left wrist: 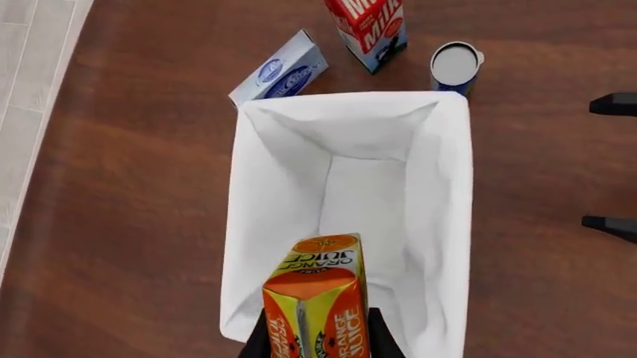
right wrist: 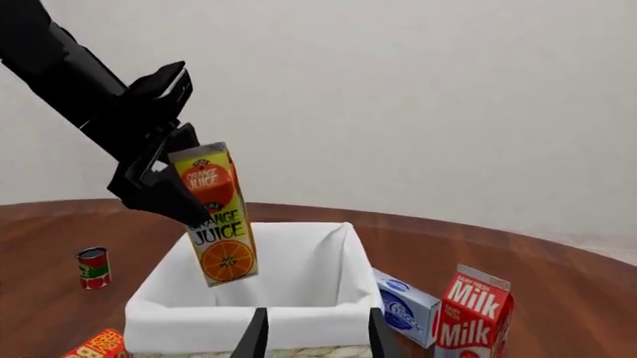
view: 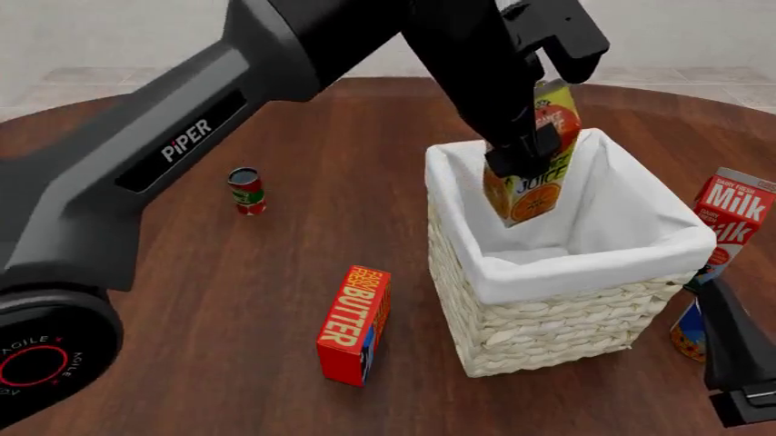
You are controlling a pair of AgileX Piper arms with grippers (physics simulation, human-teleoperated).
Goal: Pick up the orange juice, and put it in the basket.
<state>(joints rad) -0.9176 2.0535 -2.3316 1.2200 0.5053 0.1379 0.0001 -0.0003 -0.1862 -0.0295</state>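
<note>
The orange juice [view: 535, 159] is a yellow carton with a red-orange circle. It hangs tilted over the open mouth of the basket [view: 558, 322], its lower end about level with the white-lined rim. My left gripper [view: 524, 145] is shut on the carton's upper part. In the left wrist view the orange juice [left wrist: 316, 298] sits between the two black fingers, above the basket's white lining [left wrist: 274, 194]. The right wrist view shows the orange juice [right wrist: 219, 216] over the basket [right wrist: 179, 317]. My right gripper [right wrist: 315, 339] stands open and holds nothing, on the basket's near right side.
A red butter box [view: 354, 322] stands left of the basket in front, and a small red can [view: 246, 191] stands further left. A milk carton [view: 733, 218], a blue-white box [right wrist: 408, 306] and another can [view: 689, 331] crowd the basket's right side.
</note>
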